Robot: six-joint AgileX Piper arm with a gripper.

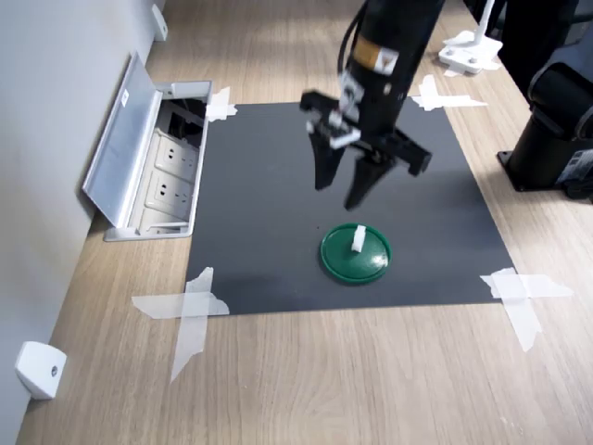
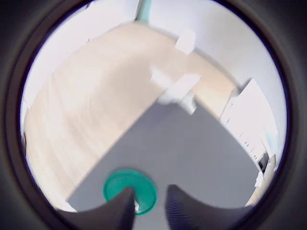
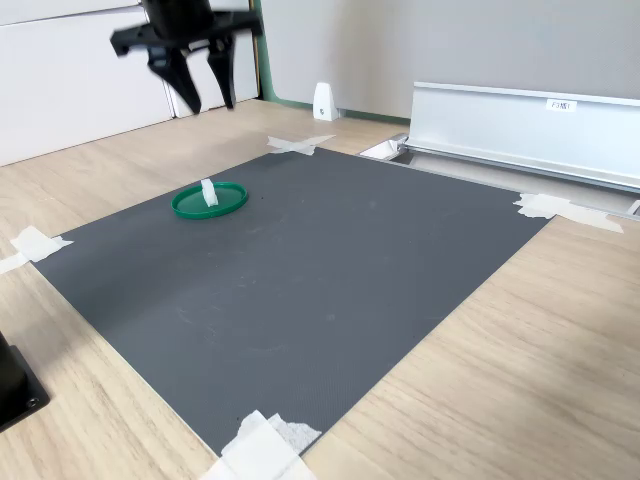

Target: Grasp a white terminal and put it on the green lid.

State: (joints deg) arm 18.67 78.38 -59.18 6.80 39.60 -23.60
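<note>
The green lid [image 1: 356,253] [image 3: 210,200] [image 2: 130,191] lies flat on the dark mat. On it stands the white terminal [image 1: 358,238] [image 3: 209,192] [image 2: 137,208], upright and slightly off the lid's middle. My gripper [image 1: 344,187] [image 3: 203,94] [image 2: 149,207] hangs well above the lid, open, with nothing between its dark fingers. In the wrist view the terminal shows only as a small white speck at a fingertip's edge.
The dark mat [image 1: 352,204] is taped to the wooden table with white tape [image 1: 190,311]. An open tabletop socket box [image 1: 162,167] lies at the first exterior view's left. A white wall bumper [image 1: 39,369] sits near the wall. A black base [image 1: 551,139] stands at the first exterior view's right.
</note>
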